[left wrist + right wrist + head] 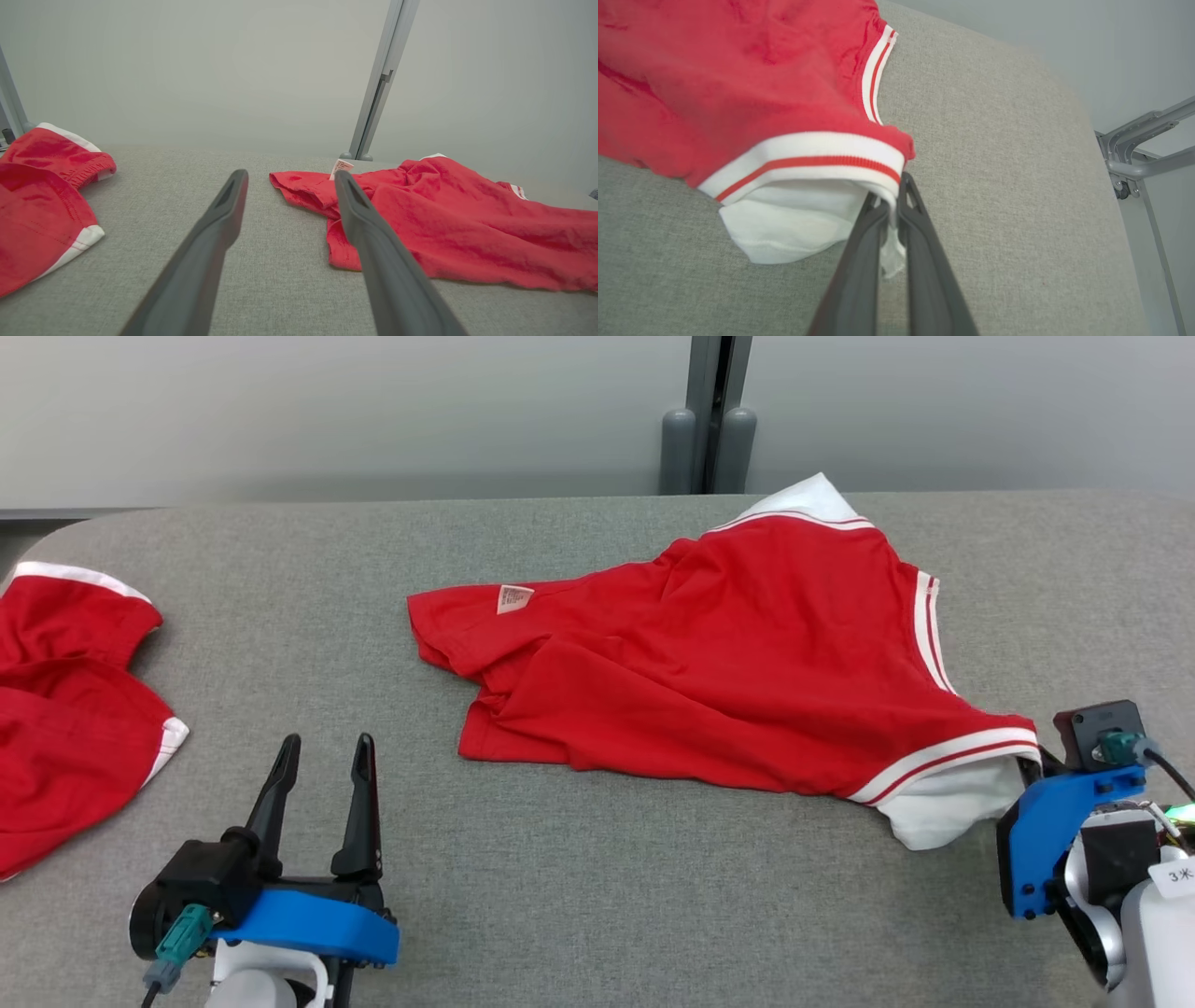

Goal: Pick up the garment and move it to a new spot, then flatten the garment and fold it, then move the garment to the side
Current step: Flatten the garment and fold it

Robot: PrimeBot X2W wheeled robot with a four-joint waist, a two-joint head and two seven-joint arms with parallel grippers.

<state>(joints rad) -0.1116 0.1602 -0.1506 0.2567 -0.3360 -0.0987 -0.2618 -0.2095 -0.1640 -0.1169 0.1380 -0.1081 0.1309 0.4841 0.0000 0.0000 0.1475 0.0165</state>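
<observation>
Garment [709, 672] (rumpled red knit, ribbed-edged), pinched by right gripper [893, 196]

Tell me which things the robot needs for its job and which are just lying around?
For the job: middle red garment; right pincer, shut on its white edge; left pincer, open.

Just lying about: second red garment at the left edge of the table; grey posts behind.

The garment [728, 663] is matt red cloth with ribbed white trim; the tabletop [597, 896] is coarse grey woven fabric; the left hand [327, 744] is matt plastic.
</observation>
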